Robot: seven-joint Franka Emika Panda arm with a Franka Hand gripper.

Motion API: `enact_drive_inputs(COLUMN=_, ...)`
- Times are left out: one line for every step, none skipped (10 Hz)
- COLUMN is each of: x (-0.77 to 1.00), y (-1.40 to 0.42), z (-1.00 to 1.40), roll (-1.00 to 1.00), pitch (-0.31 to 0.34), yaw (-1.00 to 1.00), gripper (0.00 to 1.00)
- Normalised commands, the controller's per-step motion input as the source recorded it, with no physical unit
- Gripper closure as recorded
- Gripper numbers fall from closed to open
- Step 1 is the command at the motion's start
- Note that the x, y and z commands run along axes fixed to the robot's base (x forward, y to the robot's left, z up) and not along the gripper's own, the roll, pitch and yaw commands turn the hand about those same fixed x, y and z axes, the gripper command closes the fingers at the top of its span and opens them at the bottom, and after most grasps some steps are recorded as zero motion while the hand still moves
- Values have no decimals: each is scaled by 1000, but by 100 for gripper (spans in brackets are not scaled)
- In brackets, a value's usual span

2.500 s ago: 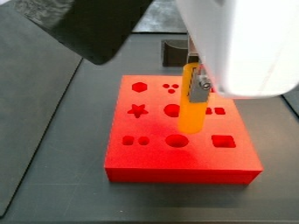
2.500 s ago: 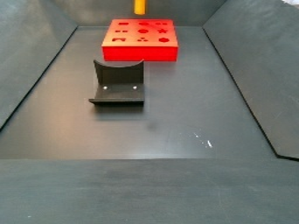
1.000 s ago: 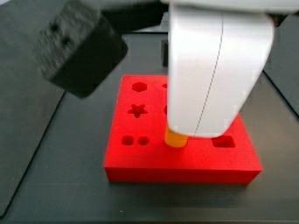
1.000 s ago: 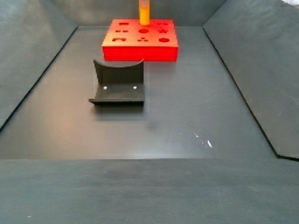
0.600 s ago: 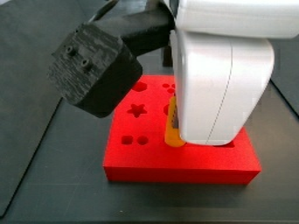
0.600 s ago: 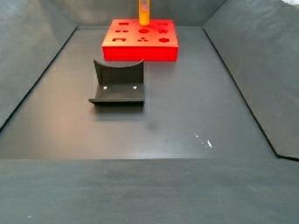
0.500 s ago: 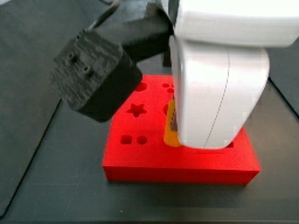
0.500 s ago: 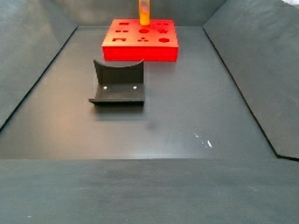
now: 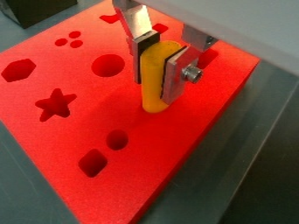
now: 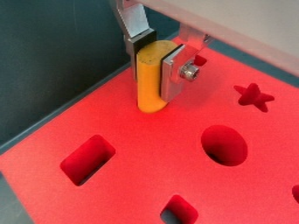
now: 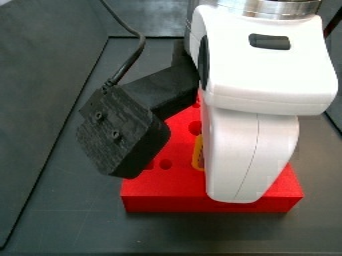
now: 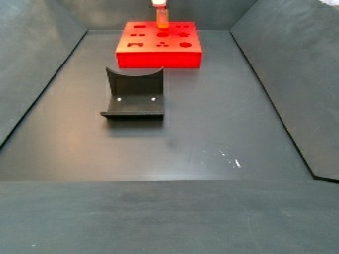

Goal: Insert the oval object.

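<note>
Because the peg has to go down into a shaped hole, the gripper [image 9: 159, 67] holds the oval object [image 9: 153, 80] upright, its silver fingers [image 9: 174, 74] clamped on the upper part of the orange shaft so that the lower end is free to enter. In both wrist views the peg's rounded lower end meets the top face of the red block [image 9: 70, 131]; whether it has begun to sink into an opening or only rests on the surface cannot be told, since the peg itself hides whatever is beneath it. In a wrist view a round hole [image 10: 225, 145] lies open and empty a little way off from the peg [image 10: 151, 80], near a star hole [image 10: 253, 96] and a rectangular one [image 10: 86, 160] — the oval hole looks to be under the peg, though that is only a judgement.

In a side view the arm's white body fills most of the frame and only a sliver of the orange peg [image 11: 198, 153] shows over the red block [image 11: 163, 190]. From the far side view the block [image 12: 161, 48] sits at the back of the dark floor, with the gripper [image 12: 159, 5] just above it at the frame's edge. The fixture [image 12: 133, 95] stands well apart, nearer the camera, and is empty.

The next move probably calls for a straight downward push with the long axis of the oval lined up — a twist or tilt could jam the peg at the rim.
</note>
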Motion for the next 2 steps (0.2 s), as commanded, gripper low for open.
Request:
enact_drive_inputs(x=0, y=0, z=-26, roll=31, pitch=0, yaw=0, gripper=100)
enact_drive_inputs(x=0, y=0, z=0, roll=0, pitch=0, yaw=0, gripper=100)
